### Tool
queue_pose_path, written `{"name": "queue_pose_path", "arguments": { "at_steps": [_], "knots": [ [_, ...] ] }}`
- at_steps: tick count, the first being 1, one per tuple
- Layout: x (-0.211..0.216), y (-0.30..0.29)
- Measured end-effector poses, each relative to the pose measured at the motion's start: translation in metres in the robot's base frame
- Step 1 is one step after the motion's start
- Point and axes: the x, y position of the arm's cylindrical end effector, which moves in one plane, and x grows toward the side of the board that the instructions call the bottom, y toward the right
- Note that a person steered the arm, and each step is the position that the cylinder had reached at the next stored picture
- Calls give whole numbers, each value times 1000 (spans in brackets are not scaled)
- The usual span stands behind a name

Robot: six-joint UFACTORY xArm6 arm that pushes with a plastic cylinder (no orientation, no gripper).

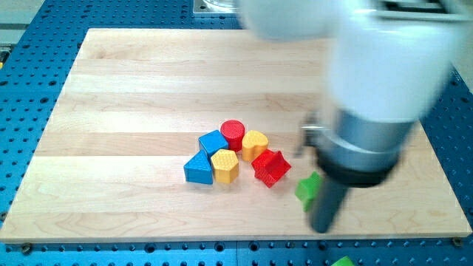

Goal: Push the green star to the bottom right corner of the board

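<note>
The green star (307,188) lies on the wooden board (133,96) right of centre near the view's bottom, partly hidden behind my rod. My tip (323,229) stands just to the star's lower right, touching or nearly touching it. The arm's large white and grey body covers the view's upper right.
A cluster sits left of the star: a red star (271,167), a yellow heart (255,143), a red cylinder (233,134), a blue cube (213,142), a yellow hexagon (225,166) and a blue triangle (197,169). Another green piece (342,261) shows off the board at the view's bottom edge.
</note>
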Motion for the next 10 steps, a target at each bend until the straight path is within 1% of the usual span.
{"name": "queue_pose_path", "arguments": {
  "at_steps": [1, 2, 3, 4, 5, 6, 7, 8, 9, 10],
  "knots": [
    [6, 16],
    [-5, -36],
    [-29, -69],
    [-47, -69],
    [-68, -53],
    [-67, 1],
    [-67, 4],
    [-70, -12],
    [-73, 48],
    [-43, 52]
  ]
}}
